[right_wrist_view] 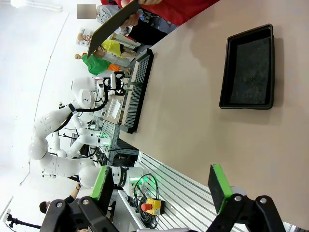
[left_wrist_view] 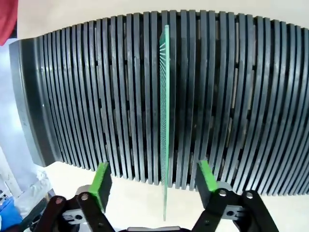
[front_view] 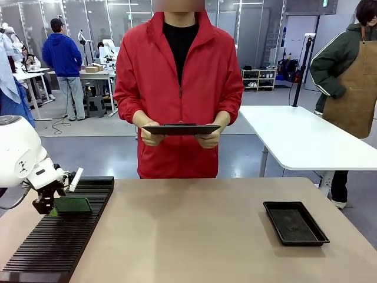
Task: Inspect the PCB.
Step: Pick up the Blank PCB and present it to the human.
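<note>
The PCB (front_view: 73, 205) is a thin green board standing in a slot of the black ribbed rack (front_view: 53, 247) at the table's left. In the left wrist view the PCB (left_wrist_view: 164, 121) shows edge-on, running up from between my left gripper's fingers. My left gripper (left_wrist_view: 154, 186) straddles the board's near edge. Its green pads (left_wrist_view: 101, 183) stand well apart on either side and do not touch it. From the front, the left gripper (front_view: 52, 205) sits at the board's left end. My right gripper (right_wrist_view: 161, 191) is open above the table with nothing between its fingers.
A shallow black tray (front_view: 294, 223) lies at the table's right, also seen as the tray (right_wrist_view: 248, 67) from the right wrist. A person in a red jacket stands at the far side, both hands holding a dark clipboard (front_view: 181, 129). The middle of the table is bare.
</note>
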